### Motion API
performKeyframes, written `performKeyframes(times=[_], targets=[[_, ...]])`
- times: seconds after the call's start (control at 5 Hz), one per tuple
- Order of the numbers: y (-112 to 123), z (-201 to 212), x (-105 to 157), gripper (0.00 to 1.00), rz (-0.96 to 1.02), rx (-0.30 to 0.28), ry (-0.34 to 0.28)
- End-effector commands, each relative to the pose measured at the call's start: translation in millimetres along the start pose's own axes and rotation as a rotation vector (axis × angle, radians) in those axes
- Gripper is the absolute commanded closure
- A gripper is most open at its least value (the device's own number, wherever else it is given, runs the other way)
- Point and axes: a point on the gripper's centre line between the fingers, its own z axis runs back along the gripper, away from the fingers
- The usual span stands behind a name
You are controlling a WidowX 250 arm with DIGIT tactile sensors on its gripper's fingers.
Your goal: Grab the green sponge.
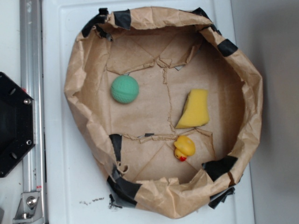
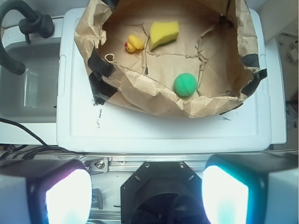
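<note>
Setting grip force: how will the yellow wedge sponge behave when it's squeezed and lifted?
The yellow sponge looks like soft foam, so it probably compresses and weighs little. Its wedge shape lies flat on the paper, so rolling seems unlikely. The gripper is open.

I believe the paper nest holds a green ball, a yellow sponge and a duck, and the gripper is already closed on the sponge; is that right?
Not quite. The nest does hold the ball, sponge and duck, but the gripper is open and well away from the nest, with the sponge untouched. The wrist view shows this.
</note>
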Motion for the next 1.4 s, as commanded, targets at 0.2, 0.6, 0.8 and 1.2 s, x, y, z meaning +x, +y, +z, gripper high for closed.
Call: performKeyframes(times=[0.2,0.6,0.8,1.2], targets=[[19,-32,47,0.00,-0.048,0.123,-0.079],[20,-111,124,0.00,-0.337,0.021,-0.069],[32,-155,144,0.00,-0.518,-0.001,-0.025],[31,-195,167,0.00,-0.690,-0.006,-0.018]])
